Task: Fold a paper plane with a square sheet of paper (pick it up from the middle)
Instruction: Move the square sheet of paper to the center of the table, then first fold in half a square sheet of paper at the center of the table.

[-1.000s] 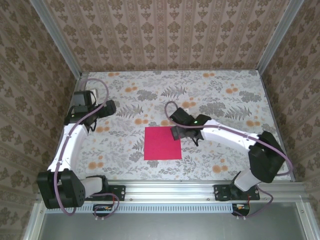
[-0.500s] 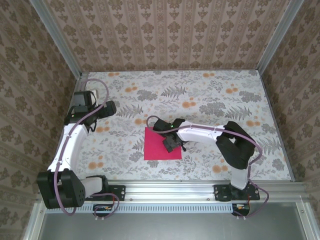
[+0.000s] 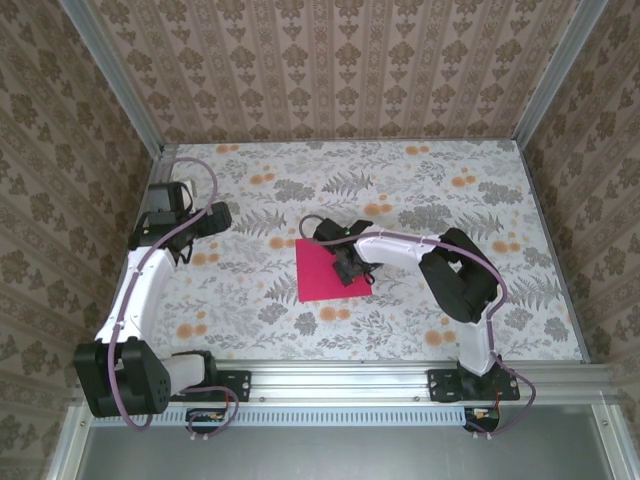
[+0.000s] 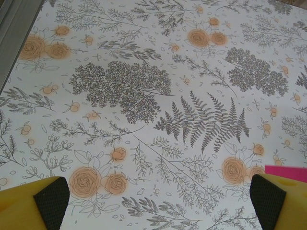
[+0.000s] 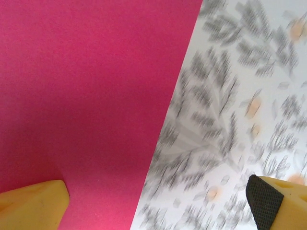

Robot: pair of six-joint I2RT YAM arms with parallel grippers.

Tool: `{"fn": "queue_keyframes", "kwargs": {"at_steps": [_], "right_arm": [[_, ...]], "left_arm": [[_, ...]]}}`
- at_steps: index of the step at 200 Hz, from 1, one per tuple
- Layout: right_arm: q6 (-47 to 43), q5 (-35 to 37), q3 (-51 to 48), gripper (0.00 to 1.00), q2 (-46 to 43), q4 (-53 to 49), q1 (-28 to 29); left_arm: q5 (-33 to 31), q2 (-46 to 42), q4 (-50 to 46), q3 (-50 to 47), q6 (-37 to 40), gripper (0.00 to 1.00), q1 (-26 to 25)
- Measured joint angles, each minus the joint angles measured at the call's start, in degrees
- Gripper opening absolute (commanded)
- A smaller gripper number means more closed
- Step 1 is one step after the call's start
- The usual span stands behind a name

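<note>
Item: square sheet of paper (image 3: 320, 272), magenta, flat on floral desk (image 3: 420, 180). My right tool (image 5: 153, 211): spread, over its right edge. My left tool (image 4: 158, 201): spread, empty, well apart.

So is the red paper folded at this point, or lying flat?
Flat, unfolded: the square sheet of paper lies spread on the table, no crease visible from above or the right wrist view.

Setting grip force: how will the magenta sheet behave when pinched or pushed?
Probably floppy: the sheet looks thin and lies flat on the table. Likely very light, so a push may slide it. No raised edge shows, so pinching could be tricky.
</note>
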Motion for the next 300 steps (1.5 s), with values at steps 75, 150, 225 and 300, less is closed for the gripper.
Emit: {"fn": "queue_keyframes", "kwargs": {"at_steps": [75,150,225,300], "right_arm": [[-5.0,-5.9,7.9,1.00,1.9,2.4,-5.3],[7.8,-18.6,19.6,1.00,5.4,-0.3,-3.6],[12.1,-17.7,24.3,0.98,14.2,-3.5,-3.0],[13.3,-17.0,25.2,0.97,16.0,-4.2,-2.9]], "left_arm": [[-0.7,0.0,0.0,0.0,0.0,1.00,0.0],[-1.2,0.0,0.0,-0.2,-0.5,1.00,0.0],[-1.0,0.0,0.0,-0.2,-0.7,1.00,-0.1],[-0.8,0.0,0.0,-0.2,-0.7,1.00,-0.4]]}}
